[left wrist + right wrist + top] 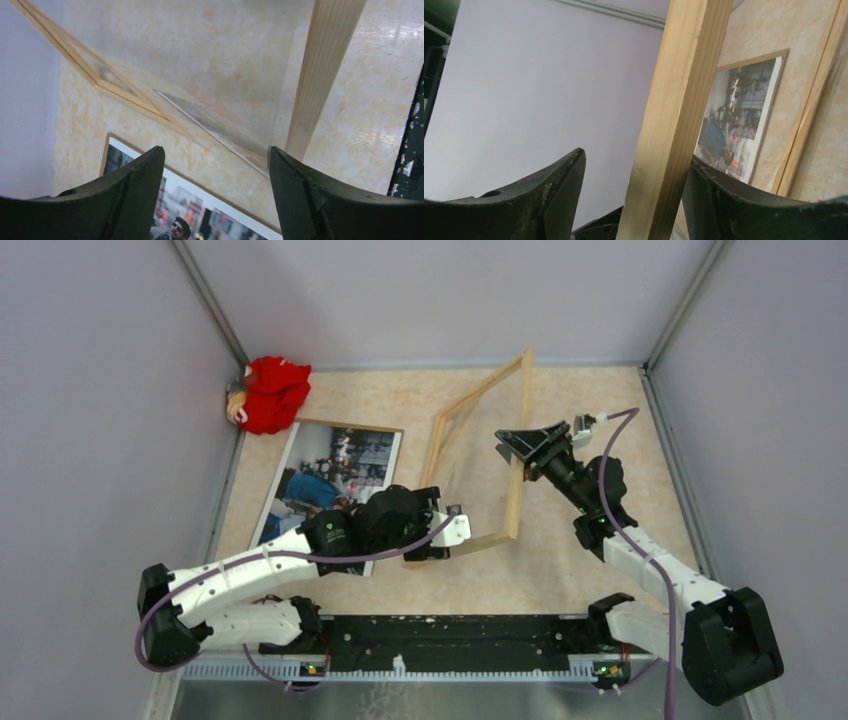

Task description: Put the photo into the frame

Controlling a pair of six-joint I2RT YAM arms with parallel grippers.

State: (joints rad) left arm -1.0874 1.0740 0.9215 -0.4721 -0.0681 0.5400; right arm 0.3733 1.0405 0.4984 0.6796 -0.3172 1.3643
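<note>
Wooden frame stands tilted on edge, right gripper straddling its rail; left gripper open.

Even soft lighting, faint shadows, pane glare, blurred near fingers

The frame, thin light wood around a clear pane, stands tilted up on its left edge in the middle of the table, its right side raised. The photo, a glossy crowd scene in blue and grey with a white border, lies flat, face up, just left of it.
</note>
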